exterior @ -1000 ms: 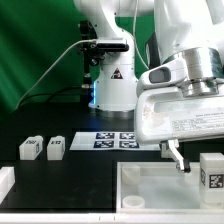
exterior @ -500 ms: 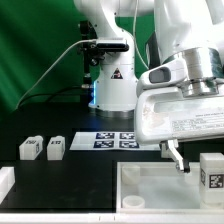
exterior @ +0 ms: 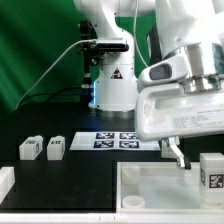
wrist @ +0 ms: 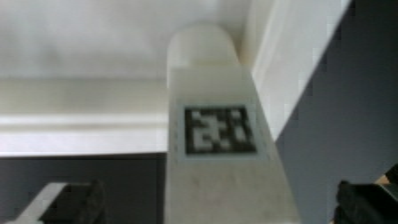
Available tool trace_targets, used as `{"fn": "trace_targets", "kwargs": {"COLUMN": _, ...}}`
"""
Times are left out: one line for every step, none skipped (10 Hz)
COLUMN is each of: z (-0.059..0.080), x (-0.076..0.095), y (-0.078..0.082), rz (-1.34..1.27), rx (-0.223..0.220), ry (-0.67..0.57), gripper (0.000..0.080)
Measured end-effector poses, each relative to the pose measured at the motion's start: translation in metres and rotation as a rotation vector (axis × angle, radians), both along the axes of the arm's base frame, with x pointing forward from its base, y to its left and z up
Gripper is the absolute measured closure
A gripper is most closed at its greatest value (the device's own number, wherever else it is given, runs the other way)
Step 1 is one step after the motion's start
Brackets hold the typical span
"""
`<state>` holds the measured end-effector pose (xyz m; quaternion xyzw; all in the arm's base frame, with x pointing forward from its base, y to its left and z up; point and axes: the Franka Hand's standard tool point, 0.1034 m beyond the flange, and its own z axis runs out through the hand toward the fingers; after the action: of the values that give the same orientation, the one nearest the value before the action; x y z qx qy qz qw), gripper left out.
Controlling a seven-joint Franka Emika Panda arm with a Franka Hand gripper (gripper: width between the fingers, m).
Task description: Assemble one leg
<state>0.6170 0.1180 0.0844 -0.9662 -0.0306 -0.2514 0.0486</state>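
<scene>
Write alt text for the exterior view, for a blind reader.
A white robot gripper hangs just above the far rim of a large white tray-like piece, at the exterior view's right, beside a tagged leg. Two more legs and the marker board lie toward that view's left on the black table.

The leg (wrist: 217, 85) fills the middle of the wrist view, a long white block with a rounded end and a square black-and-white tag (wrist: 221, 130) on its facing side. Behind it lie a white tray (wrist: 80, 90) and the dark table (wrist: 338, 120). The gripper (wrist: 217, 205) stands spread, one blurred finger (wrist: 63, 205) on each side of the leg, with gaps between.
</scene>
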Motion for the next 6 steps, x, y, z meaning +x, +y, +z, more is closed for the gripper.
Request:
{"fn": "trace_targets", "kwargs": {"z": 0.002, "x": 0.002, "y": 0.002, "rz": 0.006, "rx": 0.007, "ry": 0.064, "gripper": 0.0151}}
{"fn": "trace_targets", "kwargs": {"z": -0.001, "x": 0.0, "y": 0.005, "rz": 0.015, "rx": 0.02, "ry": 0.217, "gripper": 0.0151}}
{"fn": "trace_targets", "kwargs": {"z": -0.003, "x": 0.002, "y": 0.004, "rz": 0.024, "rx": 0.025, "ry": 0.315, "gripper": 0.0151}}
{"fn": "trace_targets", "kwargs": {"z": -0.007, "x": 0.001, "y": 0.001, "rz": 0.033, "rx": 0.03, "ry": 0.428, "gripper": 0.0151}}
{"fn": "trace_targets", "kwargs": {"z": -0.01, "x": 0.003, "y": -0.003, "rz": 0.036, "rx": 0.034, "ry": 0.508, "gripper": 0.0151}}
{"fn": "trace_targets", "kwargs": {"z": -0.008, "x": 0.005, "y": -0.004, "rz": 0.041, "rx": 0.036, "ry": 0.556, "gripper": 0.0151}}
